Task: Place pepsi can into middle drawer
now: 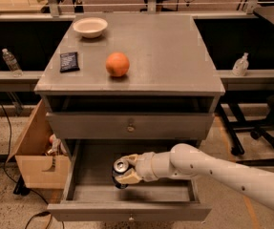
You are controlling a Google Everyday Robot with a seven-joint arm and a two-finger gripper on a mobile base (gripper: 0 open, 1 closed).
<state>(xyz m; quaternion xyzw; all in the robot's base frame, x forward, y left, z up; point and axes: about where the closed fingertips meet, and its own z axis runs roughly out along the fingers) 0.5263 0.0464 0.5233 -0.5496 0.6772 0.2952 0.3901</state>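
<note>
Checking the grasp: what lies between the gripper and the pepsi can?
Nothing. In the camera view the gripper clasps the pepsi can directly, inside the open middle drawer.

One gripper (126,174) in middle drawer (96,157) — one pepsi can (121,166); one orange (117,64) on the cabinet.

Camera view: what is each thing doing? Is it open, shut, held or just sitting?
Middle drawer: pulled open.
Can: held roughly upright inside the middle drawer.
Gripper: shut on the can, inside the middle drawer.
Top drawer: shut.
Orange: sitting on the cabinet.
Bowl: upright, looks empty.
Box: open, on the floor beside the cabinet.
</note>
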